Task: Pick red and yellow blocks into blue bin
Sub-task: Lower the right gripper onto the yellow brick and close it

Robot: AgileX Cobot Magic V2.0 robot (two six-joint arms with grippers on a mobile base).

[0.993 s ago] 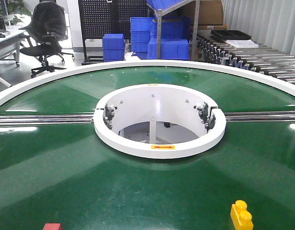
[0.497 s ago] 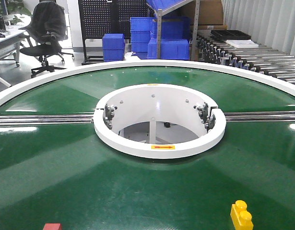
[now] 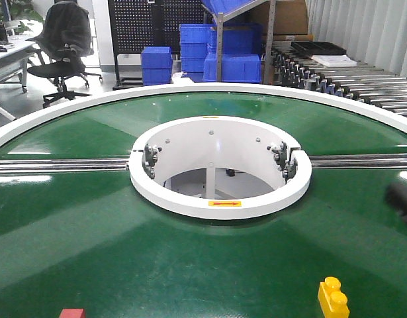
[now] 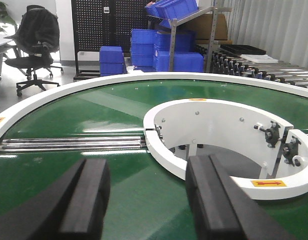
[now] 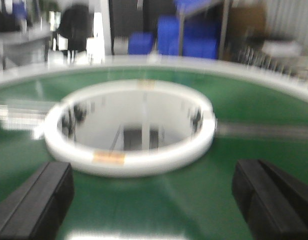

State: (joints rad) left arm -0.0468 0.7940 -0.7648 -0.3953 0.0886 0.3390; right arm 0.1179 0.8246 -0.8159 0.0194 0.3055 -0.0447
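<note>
Front view: on the green table (image 3: 90, 218), the yellow block (image 3: 333, 299) stands on the near side of the white ring (image 3: 190, 202), off to its right. The red block (image 3: 72, 313) lies to the ring's near left, cut off by the bottom edge.

Left wrist view: the left tool (image 4: 148, 200) hangs over the table just short of the ring, fingers wide apart, gripping nothing.

Right wrist view, blurred: the right tool (image 5: 154, 197) faces the ring, spread wide and empty.
</note>
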